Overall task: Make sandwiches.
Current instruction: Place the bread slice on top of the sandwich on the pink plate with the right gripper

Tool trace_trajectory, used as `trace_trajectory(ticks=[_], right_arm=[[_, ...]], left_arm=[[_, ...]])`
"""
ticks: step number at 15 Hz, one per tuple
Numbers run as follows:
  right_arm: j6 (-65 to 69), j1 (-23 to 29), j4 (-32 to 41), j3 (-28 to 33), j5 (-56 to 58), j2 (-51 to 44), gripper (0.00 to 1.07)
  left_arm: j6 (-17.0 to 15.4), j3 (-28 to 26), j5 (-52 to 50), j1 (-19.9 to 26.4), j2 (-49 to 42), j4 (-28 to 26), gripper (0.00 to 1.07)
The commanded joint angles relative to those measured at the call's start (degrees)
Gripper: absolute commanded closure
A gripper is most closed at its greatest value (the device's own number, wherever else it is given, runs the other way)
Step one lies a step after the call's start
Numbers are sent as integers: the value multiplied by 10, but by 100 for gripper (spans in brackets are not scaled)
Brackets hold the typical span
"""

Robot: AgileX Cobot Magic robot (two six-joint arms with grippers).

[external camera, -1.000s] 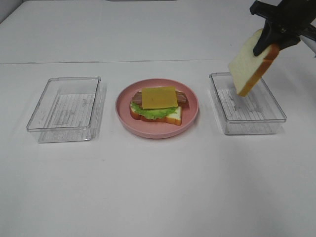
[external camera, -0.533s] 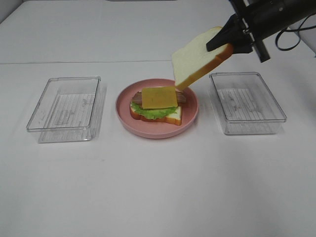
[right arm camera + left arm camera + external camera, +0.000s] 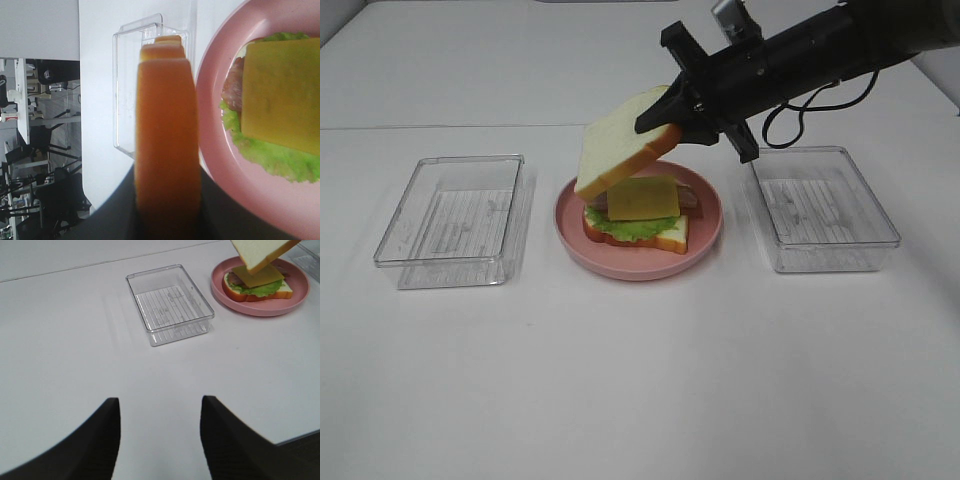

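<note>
On the pink plate [image 3: 570, 225] lies the sandwich stack [image 3: 638, 215]: a bread slice, green lettuce, bacon and a yellow cheese slice [image 3: 642, 197] on top. My right gripper [image 3: 665, 118] is shut on a second bread slice [image 3: 620, 140], held tilted just above the stack's left part. In the right wrist view the slice's orange crust [image 3: 165, 135] fills the middle, with the cheese [image 3: 280, 95] and lettuce [image 3: 280, 160] beside it. My left gripper [image 3: 159, 432] stands open over bare table, far from the plate [image 3: 260, 307], and holds nothing.
An empty clear tray [image 3: 455, 220] stands left of the plate and another empty clear tray [image 3: 820, 208] right of it. The right arm [image 3: 820, 50] reaches across from the upper right. White table surrounds everything.
The right gripper has carried the bread slice leftward from above the right tray to just over the stack on the plate. The left gripper has stayed still.
</note>
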Motion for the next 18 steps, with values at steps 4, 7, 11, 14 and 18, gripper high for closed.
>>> trace_trajectory(ticks=[4, 7, 11, 14, 18], right_arm=[[-10, 9, 73, 2, -58, 53, 107], [-9, 9, 43, 2, -73, 60, 107], [-8, 9, 29, 2, -77, 60, 107], [-7, 9, 29, 2, -70, 60, 107], [-5, 9, -10, 2, -66, 60, 86]], left_arm=[[-2, 1, -6, 0, -14, 3, 58], [-2, 1, -6, 0, -14, 3, 58], [-2, 1, -6, 0, -14, 3, 58], [-2, 1, -6, 0, -14, 3, 58], [-2, 1, -6, 0, -14, 3, 58]])
